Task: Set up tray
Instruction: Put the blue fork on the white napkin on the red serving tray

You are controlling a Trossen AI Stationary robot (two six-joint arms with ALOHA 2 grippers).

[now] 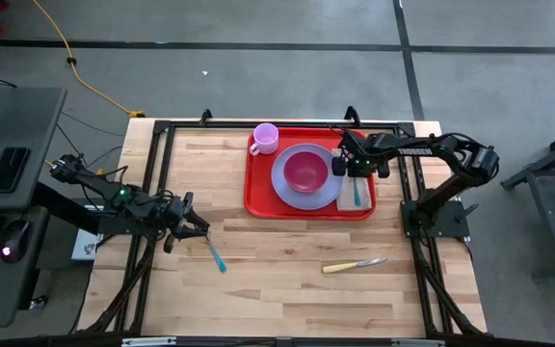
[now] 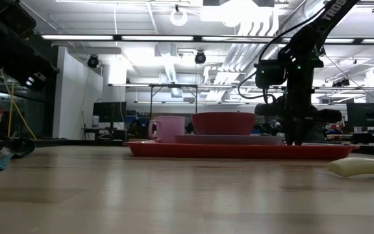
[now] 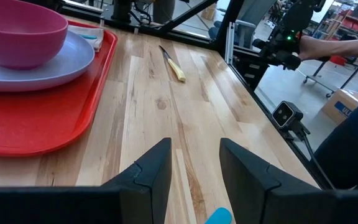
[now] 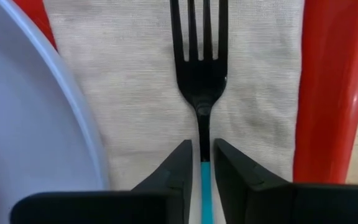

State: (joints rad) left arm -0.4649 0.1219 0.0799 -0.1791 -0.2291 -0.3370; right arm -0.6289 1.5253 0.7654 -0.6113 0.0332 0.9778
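The red tray (image 1: 258, 200) lies at the table's far middle and carries a pink cup (image 1: 265, 138), a lavender plate (image 1: 285, 185) with a pink bowl (image 1: 304, 171), and a tan napkin (image 4: 135, 74) at its right end. A black fork with a teal handle (image 4: 202, 81) lies flat on the napkin. My right gripper (image 4: 202, 144) points down over the fork, narrowly open, one finger on each side of the handle. My left gripper (image 3: 194, 146) is open well above the table's left part, next to a teal-handled utensil (image 1: 217, 255) lying on the wood.
A yellow-handled knife (image 1: 355, 264) lies on the bare wood right of the middle, near the front. The plate's rim (image 4: 55, 124) runs close beside the napkin, and the tray's raised rim (image 4: 328, 87) is on its other side. A black frame borders the table.
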